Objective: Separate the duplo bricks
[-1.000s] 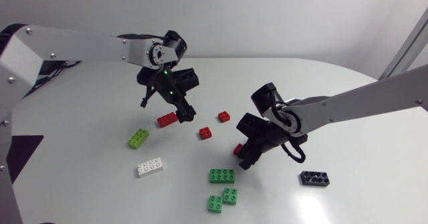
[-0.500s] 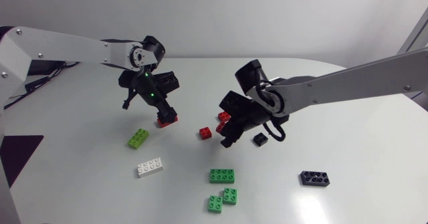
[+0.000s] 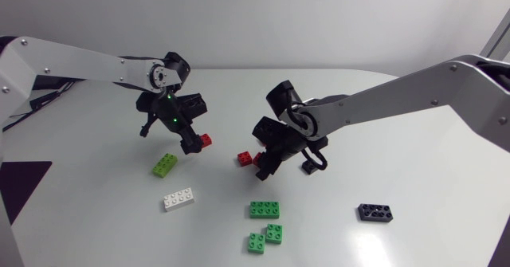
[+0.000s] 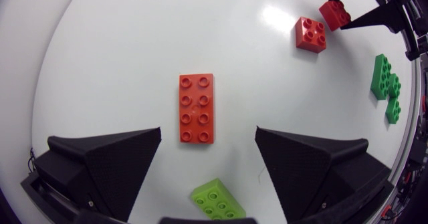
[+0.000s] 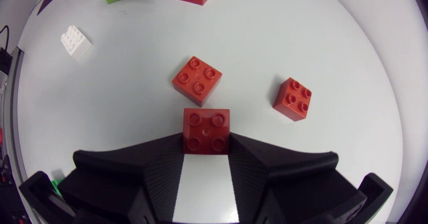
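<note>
My left gripper [image 3: 185, 136] hangs open over a long red brick [image 4: 196, 108], which lies flat on the table between its fingers, untouched. In the head view only one end of that long red brick [image 3: 206, 139] shows. My right gripper [image 5: 206, 149] is shut on a small square red brick [image 5: 206, 130], held just above the table near the middle [image 3: 260, 162]. Ahead of it lie two more square red bricks, one close [image 5: 197, 80] and one off to the side [image 5: 292, 98]. A small black brick [image 3: 307, 168] lies behind the right gripper.
A lime brick [image 3: 165, 164] and a white brick [image 3: 178, 198] lie toward the front left. Green bricks [image 3: 264, 210] and a green pair [image 3: 264, 237] sit at the front, and a long black brick [image 3: 375, 212] at the front right.
My right gripper has carried the small red brick left and away from the front, leaving the small black brick on the table. My left gripper has shifted left, over the long red brick.
</note>
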{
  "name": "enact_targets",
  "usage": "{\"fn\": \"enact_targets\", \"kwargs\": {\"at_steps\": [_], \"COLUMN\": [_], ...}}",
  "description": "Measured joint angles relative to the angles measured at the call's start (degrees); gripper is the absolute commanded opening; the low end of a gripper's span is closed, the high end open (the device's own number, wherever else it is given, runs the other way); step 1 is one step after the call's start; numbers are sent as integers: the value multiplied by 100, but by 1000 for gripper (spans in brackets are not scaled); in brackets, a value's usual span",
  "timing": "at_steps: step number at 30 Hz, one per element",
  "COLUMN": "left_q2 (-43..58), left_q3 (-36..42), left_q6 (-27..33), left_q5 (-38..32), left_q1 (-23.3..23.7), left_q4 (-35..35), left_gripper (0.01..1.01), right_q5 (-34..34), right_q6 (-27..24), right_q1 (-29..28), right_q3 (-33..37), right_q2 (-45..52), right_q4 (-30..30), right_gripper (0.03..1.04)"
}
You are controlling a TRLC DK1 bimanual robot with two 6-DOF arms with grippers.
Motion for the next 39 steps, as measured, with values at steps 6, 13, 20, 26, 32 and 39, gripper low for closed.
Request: {"fn": "enact_targets", "kwargs": {"at_steps": [6, 13, 20, 26, 32, 39], "left_q2": [245, 557, 752, 863, 911, 1054], "left_q3": [24, 203, 496, 656, 752, 1202], "left_q6": [7, 90, 107, 107, 120, 127], "left_q5": [-48, -68, -96, -92, -109, -109], "left_q1": [-33, -35, -35, -37, -133, -487], "left_q4": [144, 151, 151, 129, 129, 120], "left_gripper": [980, 974, 856, 359, 200, 198], "right_q5": [63, 66, 63, 20, -92, -133], "right_q6": [-2, -2, -2, -7, -50, -70], "right_q1": [0, 0, -17, -181, -586, -807], "right_q3": [-7, -70, -146, -205, -210, -243], "right_q2": [11, 11, -50, -459, -879, -955], "right_q4": [0, -85, -151, -282, -282, -273], "right_gripper": [500, 941, 993, 993, 993, 993]}}
